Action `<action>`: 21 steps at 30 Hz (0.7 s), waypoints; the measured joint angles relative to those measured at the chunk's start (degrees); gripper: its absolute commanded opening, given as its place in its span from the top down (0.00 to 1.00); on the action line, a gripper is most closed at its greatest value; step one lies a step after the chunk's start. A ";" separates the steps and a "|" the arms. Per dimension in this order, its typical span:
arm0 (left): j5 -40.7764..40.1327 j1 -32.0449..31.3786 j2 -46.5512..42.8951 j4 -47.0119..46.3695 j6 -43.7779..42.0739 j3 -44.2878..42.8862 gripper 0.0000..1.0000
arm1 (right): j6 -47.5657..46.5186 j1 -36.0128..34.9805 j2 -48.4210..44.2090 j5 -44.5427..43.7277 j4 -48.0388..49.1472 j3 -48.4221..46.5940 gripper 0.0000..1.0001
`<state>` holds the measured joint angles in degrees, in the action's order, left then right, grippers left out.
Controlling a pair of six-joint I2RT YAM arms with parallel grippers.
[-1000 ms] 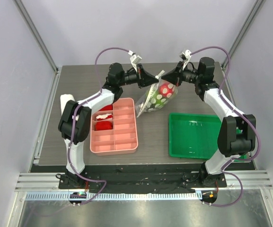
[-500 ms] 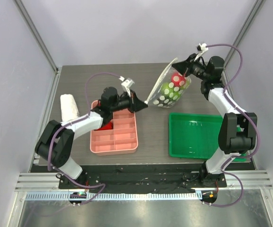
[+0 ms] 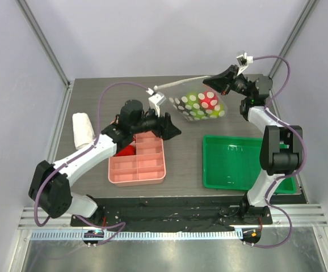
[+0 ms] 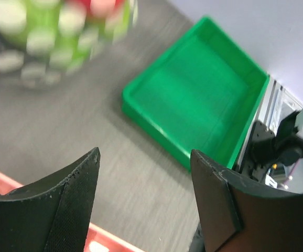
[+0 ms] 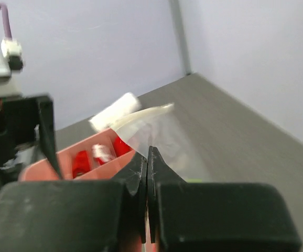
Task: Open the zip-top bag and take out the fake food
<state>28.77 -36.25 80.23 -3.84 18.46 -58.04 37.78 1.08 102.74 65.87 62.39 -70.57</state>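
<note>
Clear zip-top bag: wrist view alone shows right jaws pinching.

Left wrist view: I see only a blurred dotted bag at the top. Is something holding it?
Observer: Yes. The right hand is shut on one edge of the bag and holds it up by that edge.
Operator: Is the fruit inside it?
Observer: Yes. The top view shows a red piece and a green piece inside.
Operator: Where is my left hand on the table?
Observer: The left hand is open, holding nothing, near the far right corner of the pink tray.
</note>
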 measured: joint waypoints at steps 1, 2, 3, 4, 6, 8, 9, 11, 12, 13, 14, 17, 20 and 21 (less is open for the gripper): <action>-0.11 0.00 -0.20 0.79 -0.79 -2.23 0.34 | 4.31 0.00 1.29 1.31 2.69 -0.37 0.98; -0.28 0.07 -0.50 1.57 -1.38 -4.22 0.35 | 7.87 0.00 2.71 2.38 4.63 -1.22 0.98; -0.26 0.24 -0.81 2.64 -2.23 -6.32 0.36 | 11.08 0.00 4.22 3.23 6.08 -2.27 0.98; -0.24 0.59 -0.87 3.61 -2.84 -8.22 0.37 | 13.46 -0.02 5.35 3.69 6.86 -2.91 0.98; -0.02 1.86 -0.81 5.49 -4.11 -12.17 0.37 | 17.84 -0.11 7.02 4.66 7.96 -3.13 0.98; 1.22 4.07 0.28 7.26 -5.05 -16.50 0.36 | 19.76 -0.11 7.30 5.01 8.28 -3.13 0.98; 1.73 5.38 1.46 7.89 -5.55 -19.12 0.36 | 21.00 -0.11 7.30 5.11 8.63 -3.13 0.98; 1.84 7.13 4.55 9.66 -6.80 -24.41 0.36 | 21.49 -0.11 7.26 5.18 9.79 -3.28 0.98; 1.62 7.98 6.86 10.40 -7.30 -27.45 0.36 | 21.05 -0.11 7.15 4.87 10.16 -3.30 0.98; 1.25 8.39 8.48 11.04 -7.74 -29.29 0.36 | 19.91 -0.13 7.04 4.66 10.14 -3.30 0.98; 1.03 8.66 10.51 12.13 -8.26 -31.34 0.36 | 16.72 -0.22 6.54 4.11 8.13 -3.26 0.98; 0.76 8.72 15.72 14.03 -9.11 -34.82 0.36 | 2.12 -0.61 2.32 0.35 -10.29 -3.93 0.98; 1.36 9.27 18.62 15.61 -9.94 -35.04 0.39 | -9.20 -0.68 -1.29 -1.90 -25.57 -6.62 0.98; 2.29 9.75 19.50 15.96 -10.16 -35.04 0.41 | -11.82 -0.68 -2.29 -1.90 -28.41 -7.04 0.98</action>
<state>31.07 -26.50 99.72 12.12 8.29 -93.08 25.96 0.40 100.44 63.96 33.98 -77.60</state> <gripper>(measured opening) 0.631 0.022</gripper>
